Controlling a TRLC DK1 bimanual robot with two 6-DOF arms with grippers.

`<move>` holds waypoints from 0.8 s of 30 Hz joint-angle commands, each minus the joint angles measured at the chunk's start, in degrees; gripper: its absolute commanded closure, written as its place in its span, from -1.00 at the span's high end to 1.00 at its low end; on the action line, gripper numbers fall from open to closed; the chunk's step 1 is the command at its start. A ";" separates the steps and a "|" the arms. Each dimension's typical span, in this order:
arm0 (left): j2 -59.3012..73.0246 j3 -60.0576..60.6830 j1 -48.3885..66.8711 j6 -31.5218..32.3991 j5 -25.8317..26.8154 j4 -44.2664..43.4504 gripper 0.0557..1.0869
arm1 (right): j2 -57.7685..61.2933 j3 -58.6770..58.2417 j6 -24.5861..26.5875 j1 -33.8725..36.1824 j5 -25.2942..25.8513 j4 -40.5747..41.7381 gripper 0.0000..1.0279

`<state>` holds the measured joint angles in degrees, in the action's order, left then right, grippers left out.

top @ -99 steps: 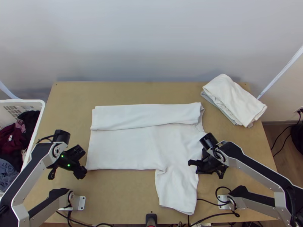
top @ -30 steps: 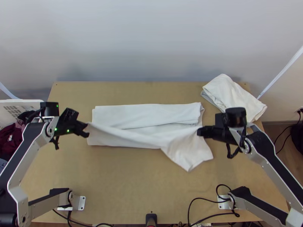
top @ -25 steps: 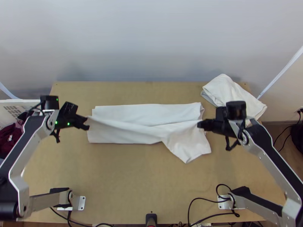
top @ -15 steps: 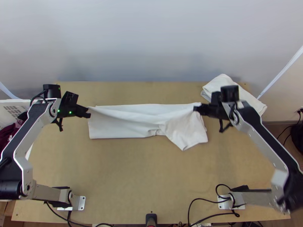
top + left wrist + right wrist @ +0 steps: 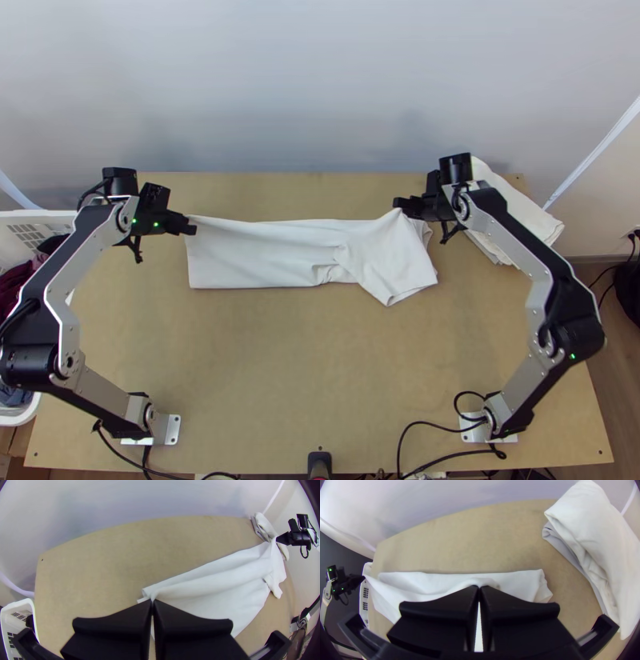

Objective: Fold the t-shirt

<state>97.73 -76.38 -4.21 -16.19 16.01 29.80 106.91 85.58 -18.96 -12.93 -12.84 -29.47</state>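
Looks mid-fold, with t-shirt [image 5: 256,260] pinched in left gripper [image 5: 152,600] and right gripper [image 5: 479,587], and next needs lowering flat beneath both fingertip pairs.

Soft, fairly bright light spreads evenly over the light wooden worktop [image 5: 272,360]. Faint, soft-edged shadows darken patches of the smooth pale grey wall [image 5: 320,80]. The white fabric t-shirt [image 5: 264,256] looks brightest in the middle, its creases lightly shaded. In both wrist views, fisheye distortion bows the worktop's far edge into an arc, and the corners darken.
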 commanded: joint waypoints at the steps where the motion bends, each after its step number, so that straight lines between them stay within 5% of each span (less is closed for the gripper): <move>1: 2.46 -1.67 0.87 2.12 -0.28 -0.62 -0.92 | 2.77 1.61 0.77 0.54 0.80 1.09 -0.94; 24: 10.99 -1.58 2.10 7.57 -2.39 -5.02 -0.92 | 10.07 4.59 0.77 0.71 5.99 3.19 -0.94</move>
<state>107.22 -77.21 -1.39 -9.63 14.11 25.50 115.83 88.68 -18.79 -12.82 -8.10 -27.00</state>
